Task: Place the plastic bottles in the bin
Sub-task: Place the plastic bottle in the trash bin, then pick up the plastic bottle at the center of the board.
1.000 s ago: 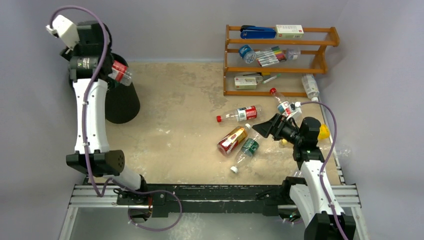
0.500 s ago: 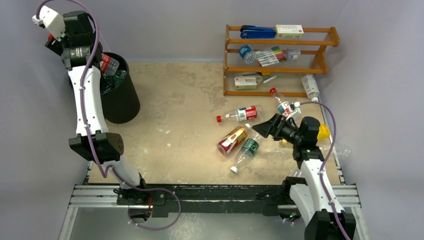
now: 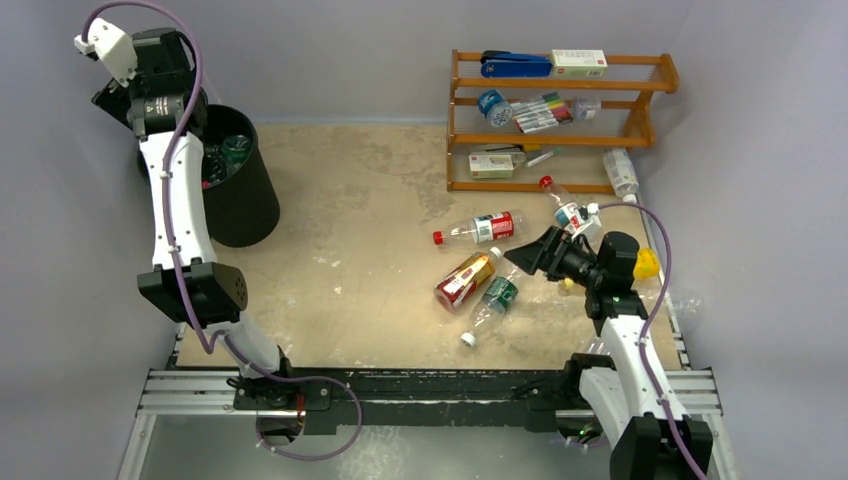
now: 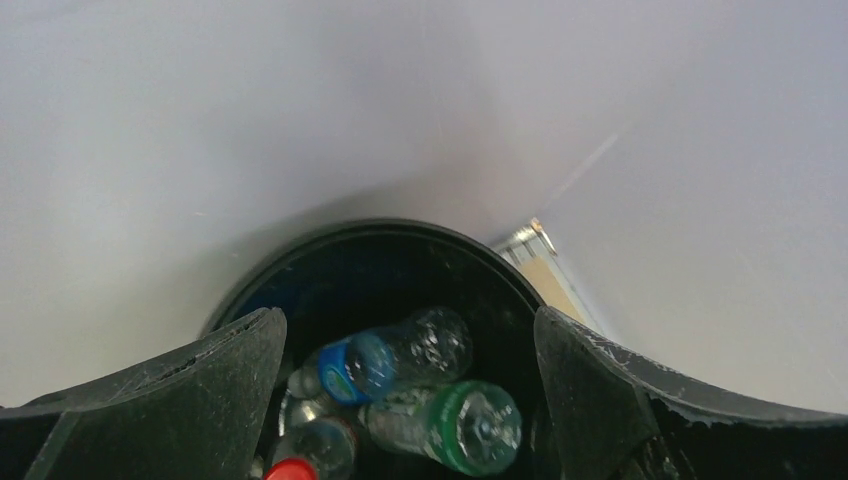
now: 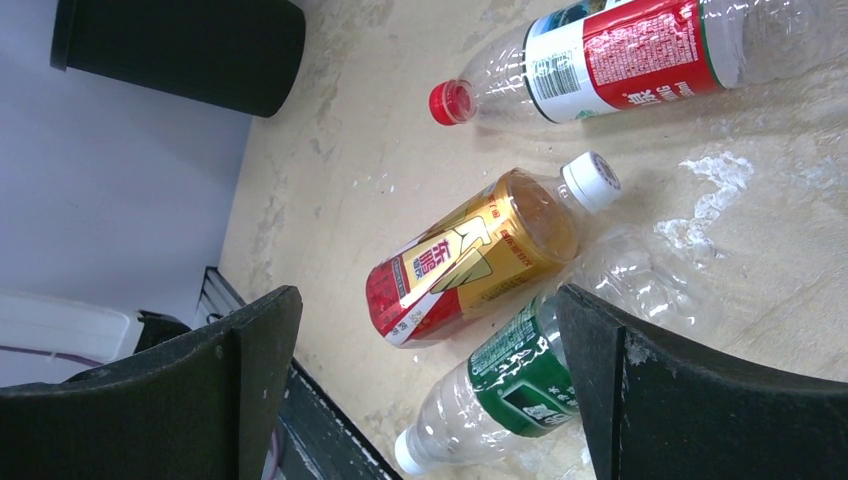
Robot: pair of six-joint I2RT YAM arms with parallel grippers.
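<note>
Left wrist: bin (image 4: 380,228) rim under hand (image 4: 407,320)

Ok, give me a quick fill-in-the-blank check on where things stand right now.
The left tool hangs over the bin with its jaws ____. The amber bottle has a ____ cap. The red-label bottle lying next to it has a ____ cap.
Missing words: open; white; red.
</note>
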